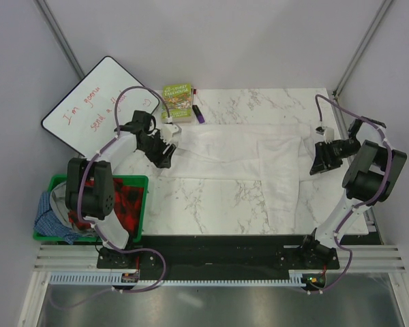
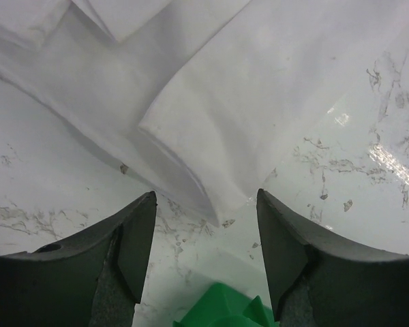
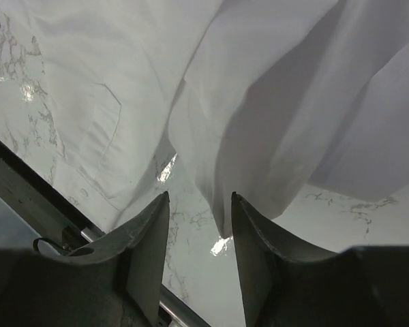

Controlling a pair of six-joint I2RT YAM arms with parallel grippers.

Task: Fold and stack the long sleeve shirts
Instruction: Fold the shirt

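Observation:
A white long sleeve shirt (image 1: 238, 153) lies spread across the marble table, one sleeve hanging toward the near edge. My left gripper (image 1: 165, 155) is at the shirt's left end, low over the table. In the left wrist view it (image 2: 206, 197) is open, with a folded corner of the shirt (image 2: 211, 102) just beyond its tips. My right gripper (image 1: 318, 163) is at the shirt's right end. In the right wrist view it (image 3: 200, 196) is open, and a fold of the shirt (image 3: 273, 102) dips between its tips beside the right finger (image 3: 259, 259).
A green book (image 1: 178, 101) and a purple marker (image 1: 198, 114) lie at the table's far edge. A whiteboard (image 1: 99, 102) leans at the far left. A green bin (image 1: 140, 180) with red plaid and blue cloth stands left of the table.

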